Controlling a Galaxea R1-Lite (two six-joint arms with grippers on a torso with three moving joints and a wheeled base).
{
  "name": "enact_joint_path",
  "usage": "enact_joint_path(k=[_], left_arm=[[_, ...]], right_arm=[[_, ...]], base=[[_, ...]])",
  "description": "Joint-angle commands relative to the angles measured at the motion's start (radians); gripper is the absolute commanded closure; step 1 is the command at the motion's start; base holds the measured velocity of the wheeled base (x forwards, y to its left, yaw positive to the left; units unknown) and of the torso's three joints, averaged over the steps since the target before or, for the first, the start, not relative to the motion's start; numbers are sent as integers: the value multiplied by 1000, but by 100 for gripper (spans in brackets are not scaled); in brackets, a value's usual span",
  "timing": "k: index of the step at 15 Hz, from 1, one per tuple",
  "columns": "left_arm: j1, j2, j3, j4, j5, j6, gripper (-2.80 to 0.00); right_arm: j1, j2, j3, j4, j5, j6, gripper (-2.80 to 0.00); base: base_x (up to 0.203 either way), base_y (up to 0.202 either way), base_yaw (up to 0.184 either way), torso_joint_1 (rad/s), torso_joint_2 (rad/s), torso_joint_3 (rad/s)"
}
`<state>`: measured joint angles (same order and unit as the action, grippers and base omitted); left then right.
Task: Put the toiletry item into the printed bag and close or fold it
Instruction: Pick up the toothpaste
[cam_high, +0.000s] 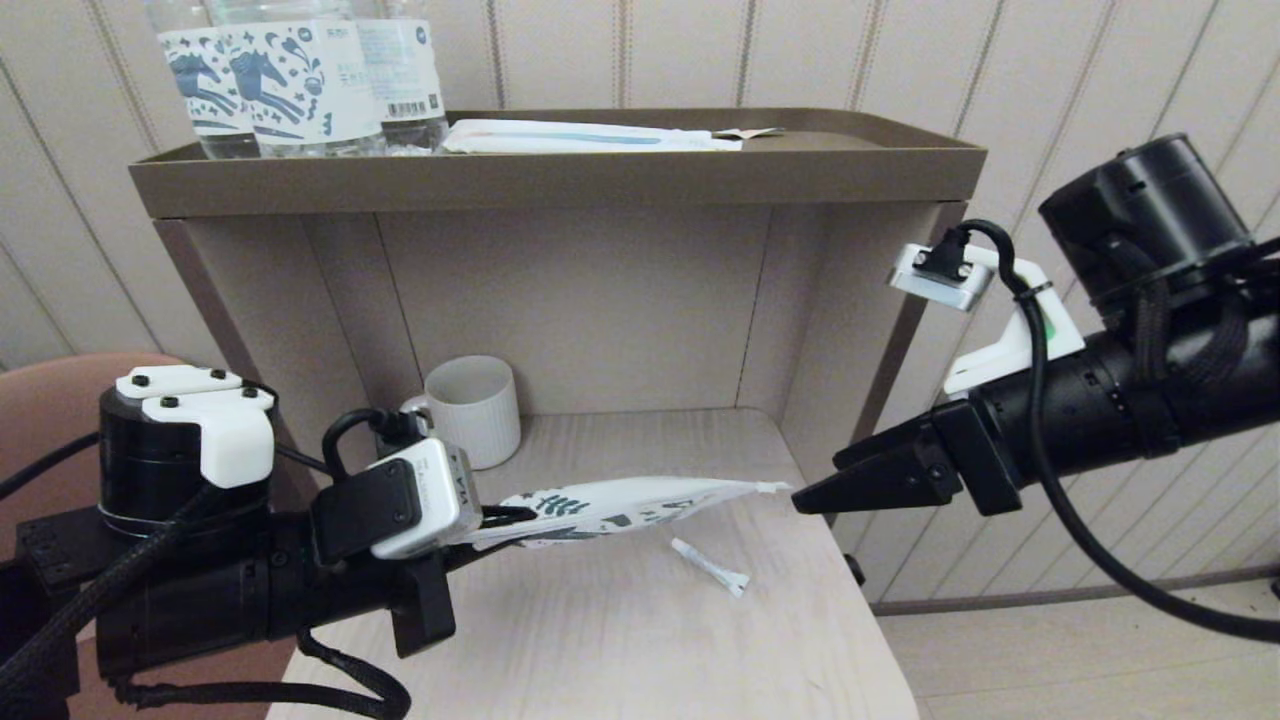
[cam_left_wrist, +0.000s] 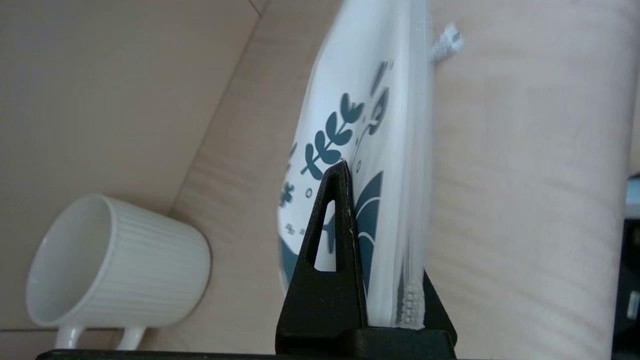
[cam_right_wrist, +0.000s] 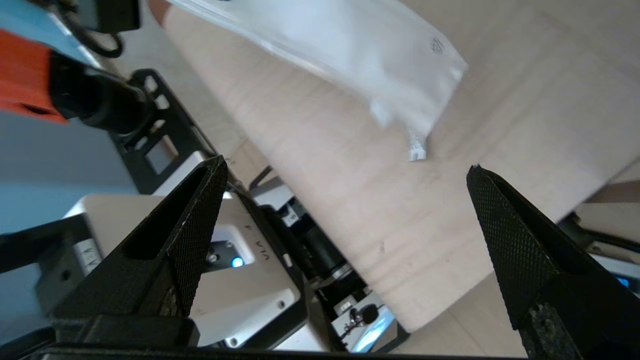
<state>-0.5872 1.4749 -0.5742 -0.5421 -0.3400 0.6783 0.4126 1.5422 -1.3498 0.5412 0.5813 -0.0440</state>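
My left gripper (cam_high: 515, 517) is shut on one end of the printed bag (cam_high: 620, 505) and holds it level above the shelf, its zip edge (cam_left_wrist: 417, 150) running away from the fingers. The bag's white slider (cam_high: 775, 487) sticks out at the far end. My right gripper (cam_high: 812, 497) hangs open just beyond that slider, a short gap away, with nothing between its fingers (cam_right_wrist: 200, 210). From the right wrist, the bag (cam_right_wrist: 350, 45) and slider (cam_right_wrist: 416, 147) lie ahead of the jaws. The toiletry item (cam_high: 710, 567), a thin white wrapped stick, lies on the shelf under the bag's right end.
A white ribbed cup (cam_high: 475, 408) stands at the shelf's back left. The brown top tray (cam_high: 550, 180) carries horse-label bottles (cam_high: 290, 80) and a long white blue-striped packet (cam_high: 590, 137). The shelf's side wall (cam_high: 850, 330) is close to my right arm.
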Motion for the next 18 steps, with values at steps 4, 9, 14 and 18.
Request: enact_joint_path(k=[4,9,14,18], left_arm=[[-11,14,25,-7,68,28,0],[-9,21,-42,16,45,-60,0],[36,19,-59,13,24,-66,0],[67,16,-72,9,12,-68,0]], right_arm=[[4,36,0,2,-35,22,-280],[-3,44,4,-3,-26,13,-280],[-5,59,11,-18,-28,12,-280],[2,90,23,-18,-35,-12,-280]], base=[[0,0,0,0,0,0],[0,0,0,0,0,0],[0,0,0,0,0,0],[0,0,0,0,0,0]])
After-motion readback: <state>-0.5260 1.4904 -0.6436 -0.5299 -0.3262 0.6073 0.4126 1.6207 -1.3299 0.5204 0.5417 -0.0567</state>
